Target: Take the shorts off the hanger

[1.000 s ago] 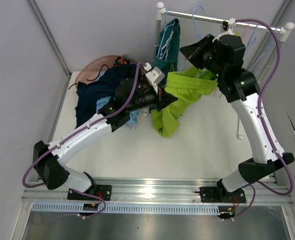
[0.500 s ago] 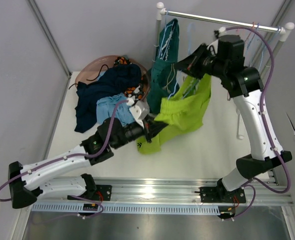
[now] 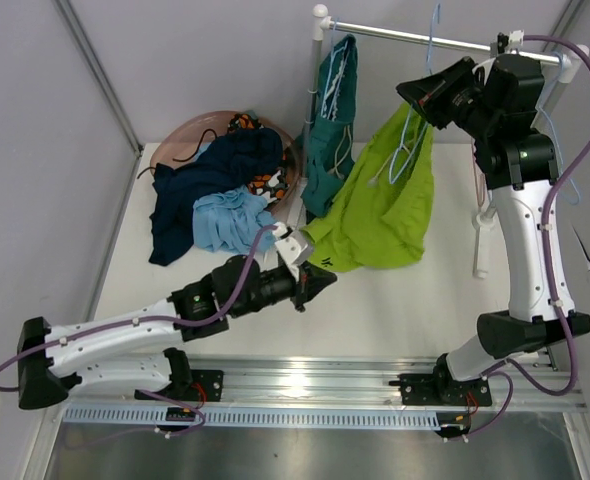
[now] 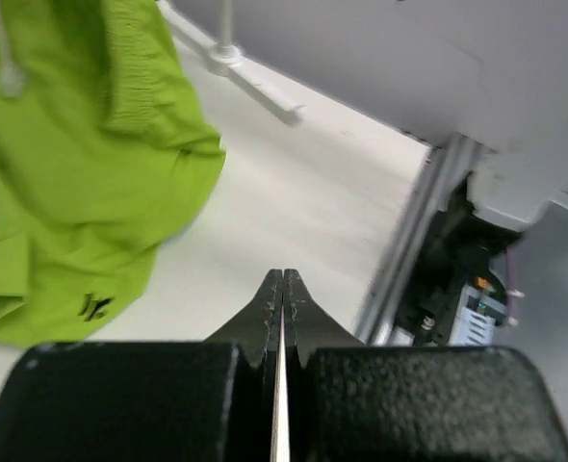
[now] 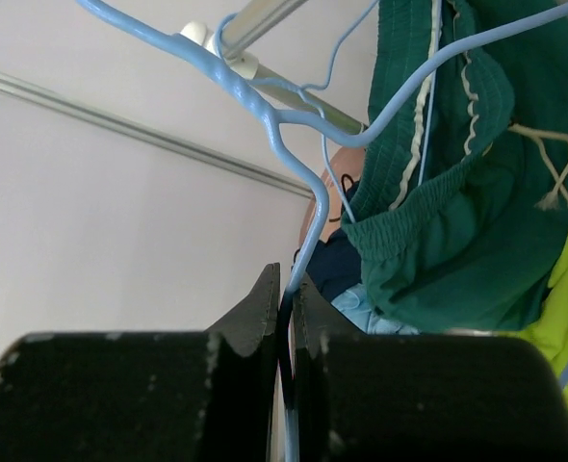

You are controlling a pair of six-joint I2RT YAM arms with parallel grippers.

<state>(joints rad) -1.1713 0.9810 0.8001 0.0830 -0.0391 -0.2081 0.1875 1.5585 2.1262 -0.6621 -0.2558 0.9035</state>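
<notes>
The right gripper (image 5: pixel 286 284) is clamped on the wire neck of a light blue hanger (image 5: pixel 313 192). It holds the hanger high near the rail (image 3: pixel 395 36), so the lime green shorts (image 3: pixel 380 205) drape from it, with the lower hem reaching down towards the table (image 3: pixel 425 300). The left gripper (image 4: pixel 282 287) is pinched shut on nothing, and the green fabric lies just beside its tips, apart from them. To do this step well, the left jaws probably need to part, take a firm fold of the hem or waistband, and draw it away while the right arm keeps the hanger steady. The right arm stands tall, wrist bent towards the teal shorts (image 3: pixel 330 120) hanging on the rail. The left arm lies low and stretched across the table.
</notes>
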